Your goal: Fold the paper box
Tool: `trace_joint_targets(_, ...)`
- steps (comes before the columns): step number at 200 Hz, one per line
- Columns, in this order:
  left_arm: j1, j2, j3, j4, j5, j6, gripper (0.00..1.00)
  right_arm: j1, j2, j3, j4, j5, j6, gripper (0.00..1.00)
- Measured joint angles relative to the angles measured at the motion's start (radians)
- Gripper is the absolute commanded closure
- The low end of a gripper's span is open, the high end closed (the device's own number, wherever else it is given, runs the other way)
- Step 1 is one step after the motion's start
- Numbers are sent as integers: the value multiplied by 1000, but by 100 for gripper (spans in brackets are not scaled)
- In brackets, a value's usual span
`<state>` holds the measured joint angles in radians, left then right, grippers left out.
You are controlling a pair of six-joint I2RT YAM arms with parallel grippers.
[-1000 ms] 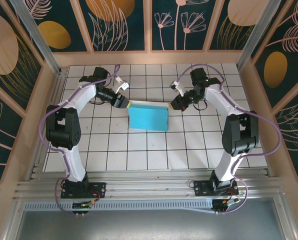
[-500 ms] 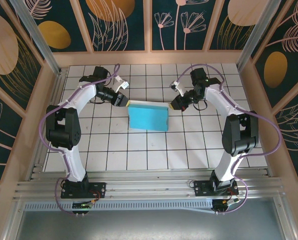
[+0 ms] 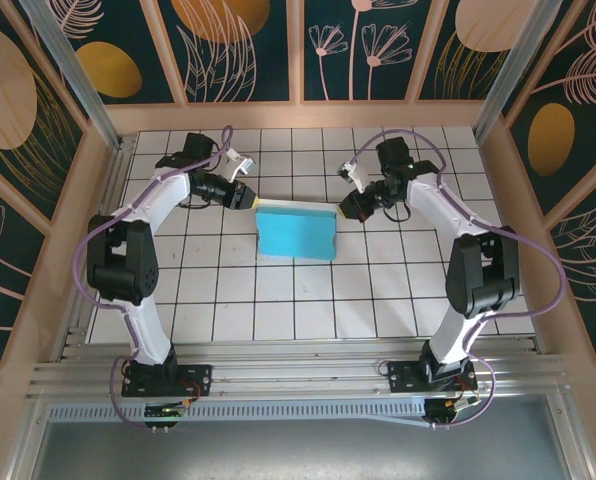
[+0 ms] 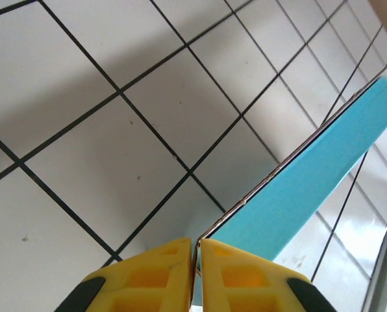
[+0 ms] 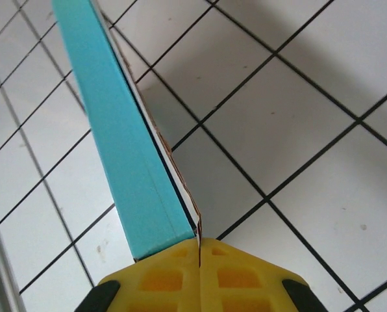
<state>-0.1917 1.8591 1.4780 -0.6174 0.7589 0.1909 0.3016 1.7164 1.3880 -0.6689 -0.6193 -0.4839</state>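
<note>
Detail of either grip is lost from above, where the paper box (image 3: pixel 296 233) sits mid-way across the tiled table (image 3: pixel 378 290). The wrist views show the left gripper (image 4: pixel 196 244) and right gripper (image 5: pixel 199 242) pinched tight on its far corners, turquoise face running off-frame.

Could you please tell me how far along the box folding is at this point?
Done: the paper box is already a flat turquoise rectangle on the tiled table. In hand: the left gripper and the right gripper each pinch one far corner, shut on the card edge. Left: probably a final crease or release; hidden flaps cannot be judged.
</note>
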Motion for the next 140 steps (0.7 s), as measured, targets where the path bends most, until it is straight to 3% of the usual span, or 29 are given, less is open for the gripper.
trace_joint_targets(60,-2,-247,-156,222,-39,-206,90,73,-104,-111,239,175,134,97)
trace_joint_targets(140,-13,-229,-283,303,-110,-275,89,128,-104,-160,348,312,177,100)
